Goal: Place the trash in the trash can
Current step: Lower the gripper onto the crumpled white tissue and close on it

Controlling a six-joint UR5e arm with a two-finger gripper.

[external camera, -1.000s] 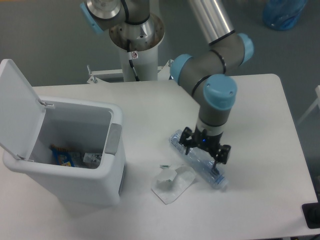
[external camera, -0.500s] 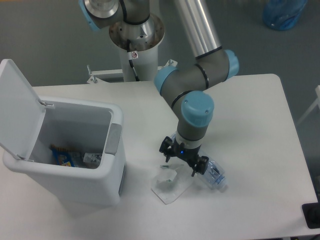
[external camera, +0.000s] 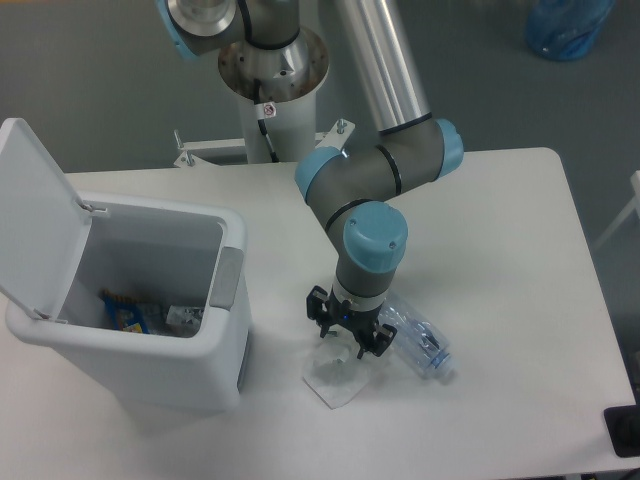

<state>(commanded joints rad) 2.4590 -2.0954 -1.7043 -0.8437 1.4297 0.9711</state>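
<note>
Since the earlier frame, gripper (external camera: pixel 348 338) has shifted left off the crushed bottle (external camera: pixel 420 340), now beside it on the left. Fingers spread, empty, directly above crumpled sheet (external camera: pixel 340 372). Trash can (external camera: pixel 190 370) stands far left, lid open.

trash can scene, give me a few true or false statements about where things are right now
1. The trash can has its lid open. True.
2. The trash can holds nothing. False: some items lie at its bottom.
3. The end effector is over the crumpled white sheet. True.
4. The plastic bottle is already in the trash can. False: it lies on the table, right of the end effector.
5. The crumpled white sheet lies between the trash can and the plastic bottle. True.
</note>
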